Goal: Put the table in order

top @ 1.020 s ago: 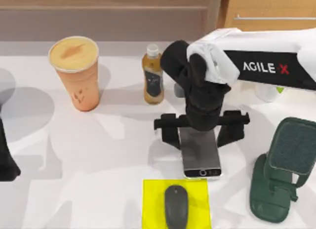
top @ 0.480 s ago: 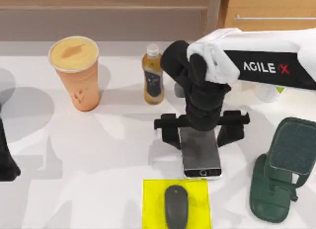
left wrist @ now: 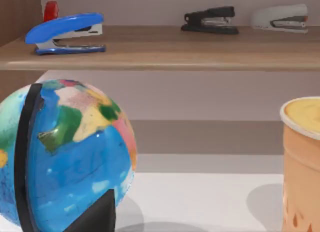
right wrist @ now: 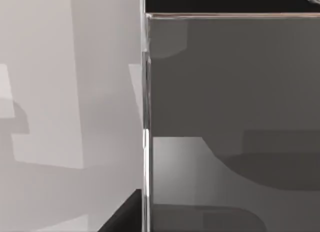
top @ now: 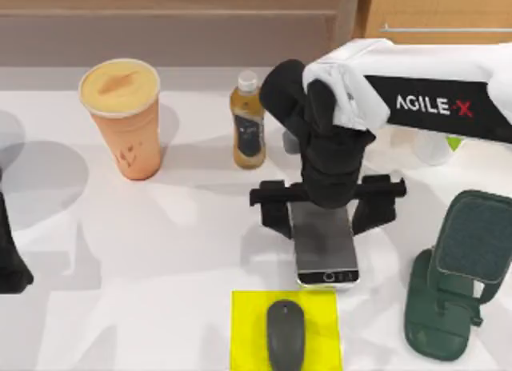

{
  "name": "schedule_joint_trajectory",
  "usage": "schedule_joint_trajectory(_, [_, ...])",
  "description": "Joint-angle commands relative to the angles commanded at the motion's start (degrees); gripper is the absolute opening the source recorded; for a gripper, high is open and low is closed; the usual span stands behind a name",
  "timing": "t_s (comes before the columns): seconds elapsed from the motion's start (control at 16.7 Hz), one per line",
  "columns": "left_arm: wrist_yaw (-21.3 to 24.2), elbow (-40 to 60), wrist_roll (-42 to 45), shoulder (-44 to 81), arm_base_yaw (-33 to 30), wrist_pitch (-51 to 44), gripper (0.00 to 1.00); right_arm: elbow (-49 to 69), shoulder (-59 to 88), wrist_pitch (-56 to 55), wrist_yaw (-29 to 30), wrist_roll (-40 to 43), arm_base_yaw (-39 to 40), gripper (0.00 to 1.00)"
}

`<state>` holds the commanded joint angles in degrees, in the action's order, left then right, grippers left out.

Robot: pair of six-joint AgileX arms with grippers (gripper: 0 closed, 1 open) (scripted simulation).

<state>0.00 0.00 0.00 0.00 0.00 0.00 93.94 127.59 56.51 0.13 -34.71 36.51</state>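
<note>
The white table (top: 184,251) filled most of the top view, below a brown shelf (top: 168,23) and a light cabinet (top: 436,15) along the far edge. The right gripper (top: 324,215) hung low over the middle of the table, directly above the far end of a phone (top: 324,247) that lay flat there. Its two dark fingers (top: 272,215) stood wide apart, one on each side of the phone, and they were closed on it. In the right wrist view the phone (right wrist: 230,117) was very close, with the bare table (right wrist: 70,92) beside its long edge.

Just below the phone lay a yellow pad (top: 286,331) with a dark mouse (top: 286,335) on it. To the left of the gripper stood a small bottle (top: 248,123) and, farther left, an orange cup (top: 124,119) with a foamy top. A green stand (top: 456,275) was at the right side of the table.

The left arm (top: 10,251) stayed at the left edge; I cannot tell how its jaws stood. Its wrist view showed a globe (left wrist: 60,157), the cup (left wrist: 300,162), and a shelf (left wrist: 160,54) that carried a blue stapler (left wrist: 65,32), a black stapler (left wrist: 210,19) and a white stapler (left wrist: 280,17).
</note>
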Motion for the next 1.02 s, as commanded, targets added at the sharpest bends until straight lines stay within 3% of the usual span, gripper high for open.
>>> schedule_joint_trajectory(0.6, [0.00,0.00,0.00,0.00,0.00,0.00,1.00,1.34,-3.18,3.81,1.91,-1.93,1.97,0.00])
schedule_joint_trajectory(0.78, [0.00,0.00,0.00,0.00,0.00,0.00,1.00,-2.74,-8.86,4.92,8.81,-9.23,8.67,0.00])
schedule_joint_trajectory(1.02, [0.00,0.00,0.00,0.00,0.00,0.00,1.00,-12.83,-20.01,7.91,22.80,-24.64,21.03,0.00])
